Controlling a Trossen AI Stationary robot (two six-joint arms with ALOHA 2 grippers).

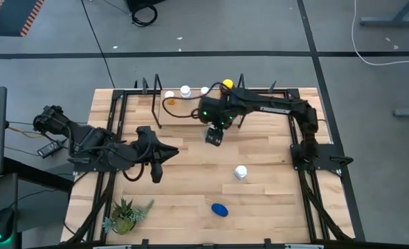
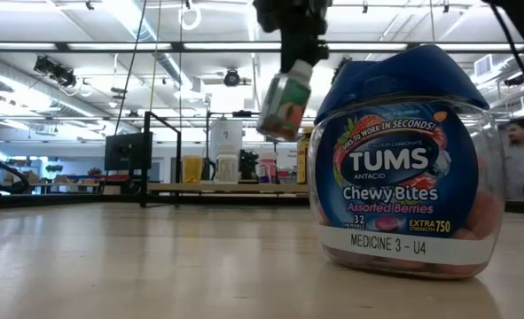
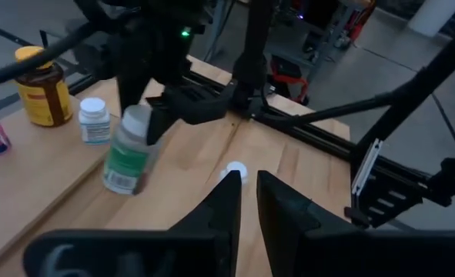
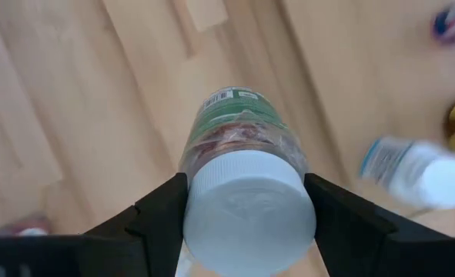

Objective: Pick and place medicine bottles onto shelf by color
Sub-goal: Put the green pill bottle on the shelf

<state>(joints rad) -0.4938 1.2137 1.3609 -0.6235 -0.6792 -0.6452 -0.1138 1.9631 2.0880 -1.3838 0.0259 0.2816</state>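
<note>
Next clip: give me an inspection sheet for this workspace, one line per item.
Surface: light wooden table.
Job's things: shelf at the far edge carrying several bottles; white-capped bottle and blue bottle lie on the table; green-labelled bottle is held in the air.
Clutter: potted plant at the near left corner.
Grippers: right gripper jaws clamp the green-labelled bottle's cap; left gripper empty, jaws nearly closed.
Cables: black cable crosses the floor.
Surroundings: a person in the room behind.

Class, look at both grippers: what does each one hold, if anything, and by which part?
The right gripper holds a green-labelled bottle by its white cap, hanging clear of the table. The left gripper holds nothing.
</note>
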